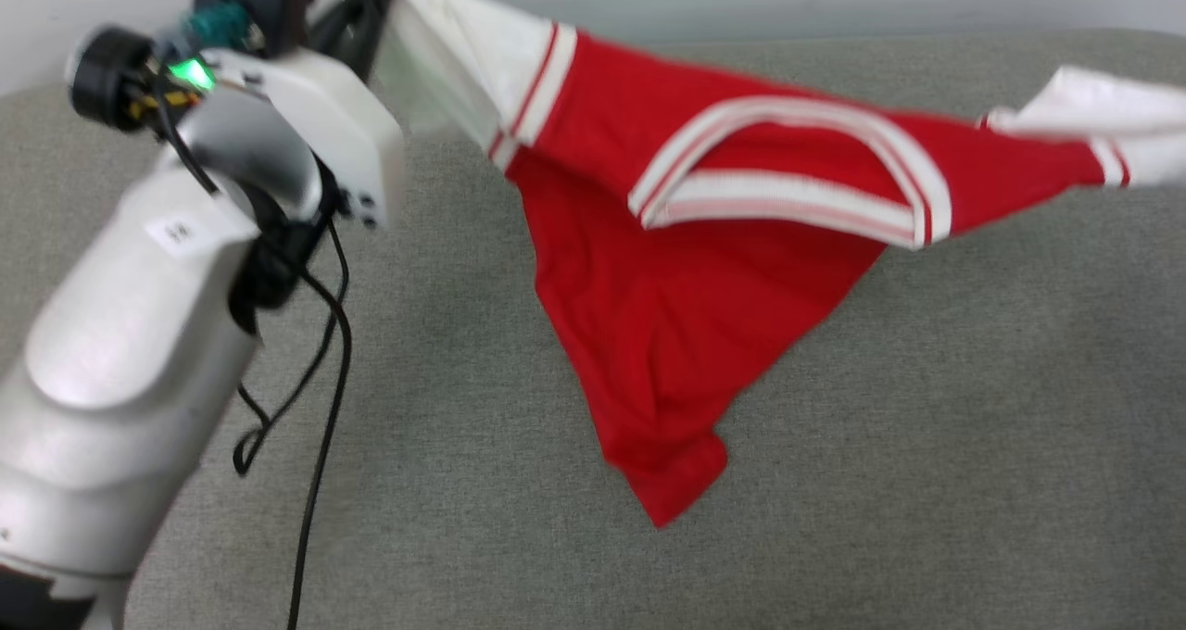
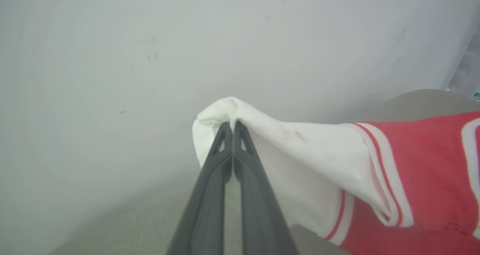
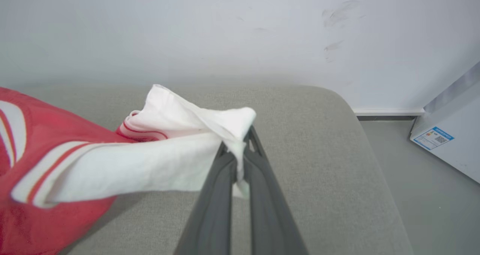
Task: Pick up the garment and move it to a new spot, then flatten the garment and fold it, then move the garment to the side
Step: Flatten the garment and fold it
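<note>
The garment (image 1: 704,269) is a red shirt with white sleeves and striped trim, stretched in the air over a grey cushioned surface (image 1: 927,445), its red body hanging down to a point. In the head view my left gripper (image 1: 366,0) sits at the top left, pinching the white left sleeve. The left wrist view shows that gripper (image 2: 233,125) shut on the white sleeve (image 2: 300,150). In the right wrist view my right gripper (image 3: 240,144) is shut on the other white sleeve (image 3: 161,153); that sleeve (image 1: 1112,120) reaches the head view's right edge.
A pale wall (image 3: 225,30) runs behind the grey surface. To the right of the surface lies grey floor (image 3: 431,195) with a white box (image 3: 450,138) bearing a blue label. Black cables (image 1: 320,398) hang from my left arm (image 1: 139,333).
</note>
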Available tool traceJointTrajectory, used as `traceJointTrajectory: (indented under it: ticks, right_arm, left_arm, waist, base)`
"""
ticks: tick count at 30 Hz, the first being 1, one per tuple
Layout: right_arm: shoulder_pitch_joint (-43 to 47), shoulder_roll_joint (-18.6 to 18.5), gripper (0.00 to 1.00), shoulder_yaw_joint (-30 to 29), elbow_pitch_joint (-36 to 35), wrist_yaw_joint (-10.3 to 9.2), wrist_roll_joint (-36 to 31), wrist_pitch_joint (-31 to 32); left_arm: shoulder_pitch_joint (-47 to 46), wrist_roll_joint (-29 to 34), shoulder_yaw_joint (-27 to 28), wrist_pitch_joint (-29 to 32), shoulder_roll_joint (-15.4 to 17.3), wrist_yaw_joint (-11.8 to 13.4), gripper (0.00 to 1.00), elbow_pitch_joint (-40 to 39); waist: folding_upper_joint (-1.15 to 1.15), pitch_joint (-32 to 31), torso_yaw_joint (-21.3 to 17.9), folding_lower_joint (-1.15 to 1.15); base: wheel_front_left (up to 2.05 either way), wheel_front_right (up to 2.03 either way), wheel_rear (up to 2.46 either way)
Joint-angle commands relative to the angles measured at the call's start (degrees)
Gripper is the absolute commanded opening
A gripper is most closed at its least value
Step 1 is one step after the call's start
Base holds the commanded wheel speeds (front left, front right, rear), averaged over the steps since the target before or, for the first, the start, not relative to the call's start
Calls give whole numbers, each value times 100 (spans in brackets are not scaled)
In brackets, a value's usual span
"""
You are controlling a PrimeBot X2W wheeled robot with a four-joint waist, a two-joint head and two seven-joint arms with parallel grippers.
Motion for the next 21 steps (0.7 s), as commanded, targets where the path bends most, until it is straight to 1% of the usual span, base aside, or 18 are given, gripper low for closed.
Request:
traceJointTrajectory:
  ticks: [1, 4, 5, 9, 11, 16, 20, 21]
  right_arm:
    - [-459, -102, 0, 74, 111, -4, -52, -76]
    - [-1249, -224, 0, 240, 395, -4, -135, -258]
    - [-2032, -235, 0, 441, 772, -5, -192, -447]
    - [-3137, -204, 0, 689, 1339, -5, -328, -774]
    - [-3652, -114, 0, 811, 1636, -5, -386, -1041]
    - [-4803, 207, 0, 1134, 2486, -5, -477, -1692]
    - [-5598, 318, 0, 1368, 3001, -6, -570, -2134]
    - [-5598, 318, 0, 1368, 3001, -6, -570, -2134]
  left_arm:
    - [-324, -36, 116, -59, -28, -13, 0, 142]
    - [-838, -127, 310, -98, -90, -42, 0, 426]
    - [-1455, -118, 454, -154, -109, -110, 0, 781]
    - [-2315, -32, 574, -266, -159, -155, 0, 1264]
    - [-2718, 48, 636, -384, -150, -161, 0, 1514]
    - [-3552, 200, 777, -644, 10, -183, 0, 2105]
    - [-4058, 264, 871, -809, 164, -209, 0, 2372]
    - [-4058, 264, 871, -809, 164, -209, 0, 2372]
  waist:
    - [0, 68, 39, 0]
    - [0, 196, 67, 0]
    - [0, 376, 80, 0]
    - [0, 636, 79, 0]
    - [0, 747, 54, 0]
    - [0, 1023, -119, 0]
    - [0, 1317, -177, 0]
    - [0, 1317, -177, 0]
  base:
    - [0, 0, 0]
    - [0, 0, 0]
    - [0, 0, 0]
    - [0, 0, 0]
    - [0, 0, 0]
    - [0, 0, 0]
    - [0, 0, 0]
    - [0, 0, 0]
